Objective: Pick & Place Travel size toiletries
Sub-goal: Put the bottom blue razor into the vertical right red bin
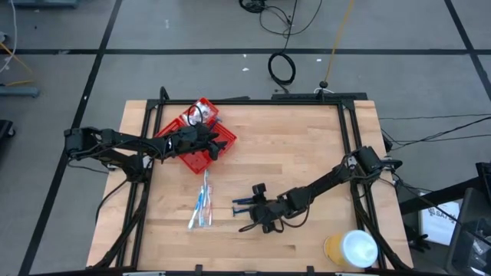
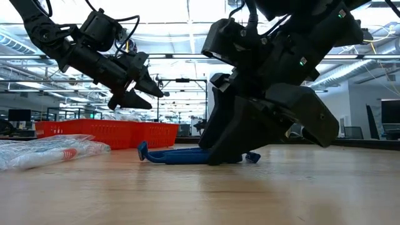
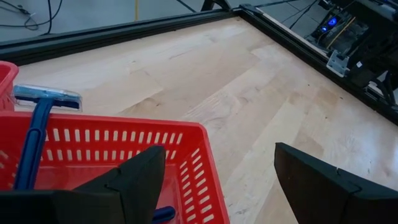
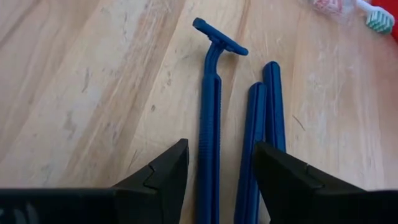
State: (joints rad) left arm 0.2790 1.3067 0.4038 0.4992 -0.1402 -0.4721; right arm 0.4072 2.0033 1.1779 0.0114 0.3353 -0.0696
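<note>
Three dark blue razors (image 4: 209, 118) lie side by side on the wood in front of my right gripper (image 4: 221, 180). That gripper is open and low over the table (image 2: 228, 153). Its fingers stand either side of one razor's handle, and a second handle (image 4: 254, 143) lies close by one finger. Packeted blue-and-white toothbrushes (image 1: 202, 203) lie flat to the left of the razors. My left gripper (image 3: 221, 180) is open and hovers over the red tray's right corner (image 1: 217, 146), holding nothing. Another blue razor (image 3: 34, 124) lies inside the tray.
The red compartmented tray (image 1: 184, 157) sits at the table's far left and holds some items. A yellow roll with a white top (image 1: 353, 248) stands at the near right corner. Bare wood stretches across the table's middle and right. Black frame rails border the table.
</note>
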